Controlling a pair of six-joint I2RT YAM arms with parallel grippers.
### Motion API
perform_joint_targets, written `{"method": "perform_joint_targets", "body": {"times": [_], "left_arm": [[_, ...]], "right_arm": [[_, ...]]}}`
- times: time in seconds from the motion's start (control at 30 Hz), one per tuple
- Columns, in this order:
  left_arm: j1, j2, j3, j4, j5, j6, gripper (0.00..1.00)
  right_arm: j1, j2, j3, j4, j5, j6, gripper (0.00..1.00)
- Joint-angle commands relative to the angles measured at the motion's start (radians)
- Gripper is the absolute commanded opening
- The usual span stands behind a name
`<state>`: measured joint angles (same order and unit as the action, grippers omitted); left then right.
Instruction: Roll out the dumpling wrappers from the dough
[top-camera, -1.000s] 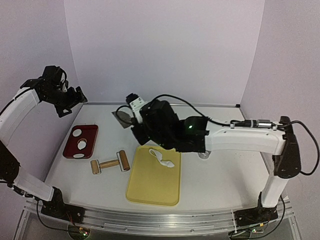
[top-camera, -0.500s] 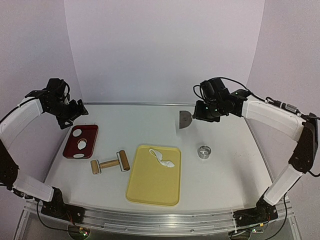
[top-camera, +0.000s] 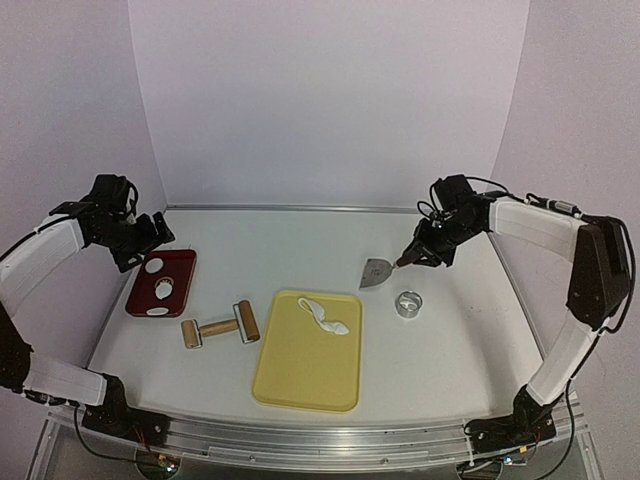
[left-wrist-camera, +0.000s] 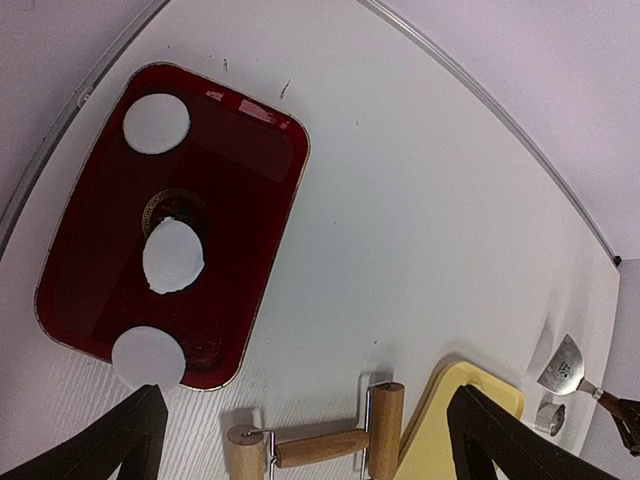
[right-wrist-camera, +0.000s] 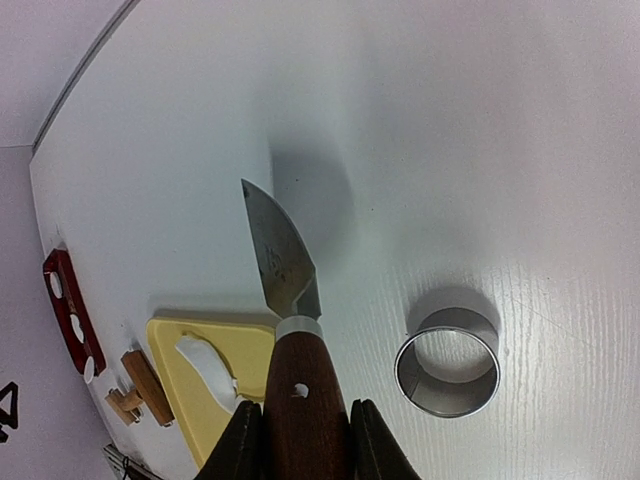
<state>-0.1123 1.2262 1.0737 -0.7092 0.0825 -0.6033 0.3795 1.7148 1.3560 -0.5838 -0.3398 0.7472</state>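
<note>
Dumpling wrappers (left-wrist-camera: 173, 256), three white discs, lie in the red tray (left-wrist-camera: 250, 150) at the tabletop's (top-camera: 300, 240) left, below the wide-open, empty left hand (top-camera: 148, 238). Far right, the right hand (top-camera: 418, 255) clamps a scraper (right-wrist-camera: 278, 255) by its wooden handle, beside the ring cutter (right-wrist-camera: 447, 362).

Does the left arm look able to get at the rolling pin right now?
Likely yes: the left end effector hovers open and empty near the red tray, and the rolling pin lies uncovered beside that tray.

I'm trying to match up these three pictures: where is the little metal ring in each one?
Top external: metal ring cutter right of centre.
Left wrist: near the bottom right corner.
Right wrist: lower right.
Shared landmark: the yellow tray nearby.
</note>
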Motion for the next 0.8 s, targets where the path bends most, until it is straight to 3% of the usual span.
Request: {"method": "perform_joint_targets", "body": {"times": [0.0, 0.13, 0.33, 0.57, 0.77], "left_arm": [[0.003, -0.04, -0.033, 0.058, -0.036, 0.007, 0.99], [0.003, -0.052, -0.045, 0.073, -0.043, 0.007, 0.99], [0.003, -0.048, -0.06, 0.081, -0.061, 0.019, 0.99], [0.004, -0.056, -0.083, 0.11, -0.084, 0.047, 1.0], [0.004, -0.076, -0.089, 0.134, -0.162, 0.062, 0.99]], "right_arm": [[-0.032, 0.07, 0.037, 0.041, -0.089, 0.007, 0.07], [-0.038, 0.1, 0.057, 0.047, -0.076, -0.017, 0.15], [-0.04, 0.066, 0.03, 0.048, 0.094, -0.07, 0.65], [-0.039, -0.007, 0.006, 0.047, 0.258, -0.149, 0.96], [-0.041, -0.133, -0.039, 0.047, 0.448, -0.208, 0.98]]}}
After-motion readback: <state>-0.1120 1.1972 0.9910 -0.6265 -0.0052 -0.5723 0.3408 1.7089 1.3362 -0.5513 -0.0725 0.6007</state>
